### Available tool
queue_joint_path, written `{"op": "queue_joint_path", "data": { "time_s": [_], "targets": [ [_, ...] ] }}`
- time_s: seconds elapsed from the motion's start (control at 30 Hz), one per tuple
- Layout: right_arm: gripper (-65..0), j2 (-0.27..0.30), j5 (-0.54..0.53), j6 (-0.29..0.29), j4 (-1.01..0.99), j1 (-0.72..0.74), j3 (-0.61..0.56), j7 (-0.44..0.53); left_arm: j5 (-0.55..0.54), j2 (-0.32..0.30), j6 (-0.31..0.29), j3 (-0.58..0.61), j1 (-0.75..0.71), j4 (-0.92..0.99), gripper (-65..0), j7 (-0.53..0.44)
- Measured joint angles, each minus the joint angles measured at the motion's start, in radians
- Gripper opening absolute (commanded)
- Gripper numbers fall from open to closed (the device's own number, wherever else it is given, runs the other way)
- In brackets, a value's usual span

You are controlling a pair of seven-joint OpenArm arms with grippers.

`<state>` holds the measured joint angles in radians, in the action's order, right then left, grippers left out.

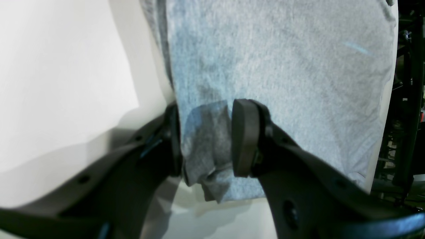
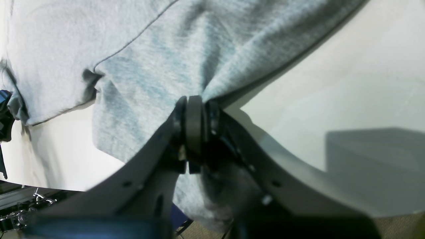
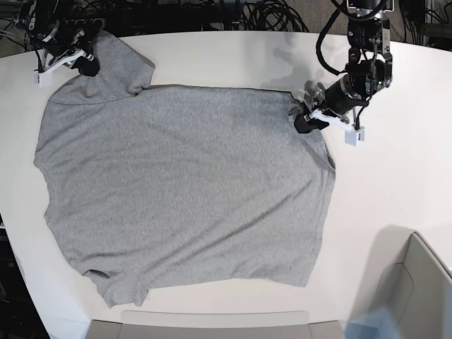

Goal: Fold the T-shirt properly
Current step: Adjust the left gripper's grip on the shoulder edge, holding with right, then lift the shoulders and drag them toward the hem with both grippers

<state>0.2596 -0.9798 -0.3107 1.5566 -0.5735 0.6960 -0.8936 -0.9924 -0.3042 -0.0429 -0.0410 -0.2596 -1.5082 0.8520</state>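
Base view: grey T-shirt [image 3: 183, 183] lies spread flat on the white table [image 3: 395, 183], plain side up, no lettering visible. 1 sleeve sits at the upper left near the table's far edge, the other at the lower left near the front edge; the straight hem runs down the right side. Fabric mostly smooth, light wrinkles across the body.

Right gripper [image 3: 83, 65] is at the upper-left sleeve, well above the table. Right wrist view shows its jaws pressed together on a bunched fold of the T-shirt [image 2: 159, 59], fabric puckering into the pinch and lifted well off the table [image 2: 332, 83].

Left gripper [image 3: 309, 120] is at the upper-right hem corner, touching the cloth there. Left wrist view shows the left gripper [image 1: 206, 139] with its 2 pads closed and a corner of the T-shirt [image 1: 282, 66] lying against them; the cloth touches both pads, but whether they actually squeeze it, cannot tell. White table [image 1: 59, 83] shows beside the fabric.

Both arms are at the far side of the garment, well apart from each other.
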Motion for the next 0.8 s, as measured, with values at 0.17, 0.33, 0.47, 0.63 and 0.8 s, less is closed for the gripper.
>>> {"op": "queue_joint_path", "data": {
  "time_s": [0.17, 0.33, 0.47, 0.63, 0.8],
  "targets": [
    [-65.0, 0.0, 0.0, 0.0, 0.0, 0.0, 0.0, 0.0, 0.0, 0.0, 0.0, 0.0, 0.0, -0.002, -65.0, 0.0],
    [-65.0, 0.001, 0.0, 0.0, 0.0, 0.0, 0.0, 0.0, 0.005, 0.002, 0.001, 0.0, 0.0, -0.005, -65.0, 0.0],
    [-65.0, 0.002, 0.0, 0.0, 0.001, 0.005, 0.0, -0.001, 0.026, 0.0, 0.009, 0.0, 0.002, -0.004, -65.0, 0.01],
    [-65.0, 0.032, 0.014, 0.005, 0.001, 0.011, -0.003, -0.005, 0.011, -0.018, 0.012, 0.0, -0.003, -0.004, -65.0, 0.013],
    [-65.0, 0.031, 0.014, 0.005, 0.001, 0.011, -0.003, -0.006, 0.008, -0.021, 0.012, 0.0, -0.003, -0.004, -65.0, 0.011]
  ]
}}
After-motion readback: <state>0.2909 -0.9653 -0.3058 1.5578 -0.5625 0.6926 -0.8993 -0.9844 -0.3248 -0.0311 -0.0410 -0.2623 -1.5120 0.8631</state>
